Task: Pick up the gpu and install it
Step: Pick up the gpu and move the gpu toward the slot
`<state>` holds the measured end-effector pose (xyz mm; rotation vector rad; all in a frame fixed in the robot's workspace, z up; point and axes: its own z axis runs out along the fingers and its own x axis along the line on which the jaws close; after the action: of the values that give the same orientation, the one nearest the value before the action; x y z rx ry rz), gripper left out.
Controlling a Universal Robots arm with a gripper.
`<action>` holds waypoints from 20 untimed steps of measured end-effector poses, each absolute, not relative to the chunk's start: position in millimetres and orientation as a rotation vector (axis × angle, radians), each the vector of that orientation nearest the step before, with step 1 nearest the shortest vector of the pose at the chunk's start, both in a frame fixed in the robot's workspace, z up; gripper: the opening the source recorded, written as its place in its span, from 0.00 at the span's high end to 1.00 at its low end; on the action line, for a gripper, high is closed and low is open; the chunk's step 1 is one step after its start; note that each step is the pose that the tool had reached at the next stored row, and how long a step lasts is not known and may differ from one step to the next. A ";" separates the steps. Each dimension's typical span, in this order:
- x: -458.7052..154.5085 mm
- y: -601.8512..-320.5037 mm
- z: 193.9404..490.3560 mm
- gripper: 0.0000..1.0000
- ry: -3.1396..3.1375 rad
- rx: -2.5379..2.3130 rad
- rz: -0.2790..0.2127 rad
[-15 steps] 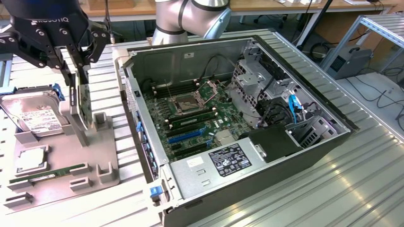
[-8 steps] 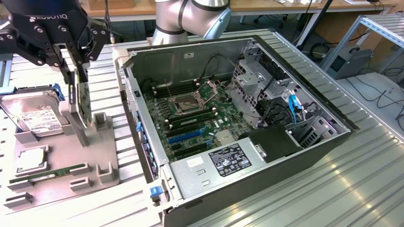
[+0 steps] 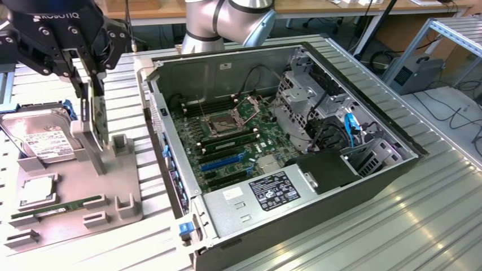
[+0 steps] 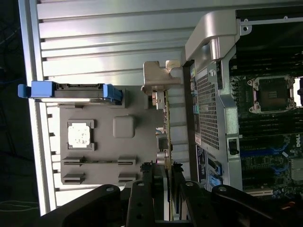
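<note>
The gpu is a thin black card held on edge above the grey holder tray, to the exterior view's left of the open computer case. In the wrist view the gpu shows edge-on, with its silver bracket at the far end. My gripper reaches down over the card's top edge. One finger sits on each face of the card, and my gripper is closed against it. The card's lower edge is clear of the holder.
The open computer case lies on its side with the motherboard and blue expansion slots exposed. A hard drive, a CPU and a green memory stick share the holder. The table is ribbed aluminium.
</note>
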<state>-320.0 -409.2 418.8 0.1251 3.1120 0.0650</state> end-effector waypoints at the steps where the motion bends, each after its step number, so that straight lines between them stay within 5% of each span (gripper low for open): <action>1: -320.0 -409.2 419.3 0.73 3.112 0.125 0.065; 20: -319.6 -409.2 430.6 0.73 3.112 0.125 0.065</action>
<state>-319.6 -409.2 430.6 0.1250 3.1122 0.0650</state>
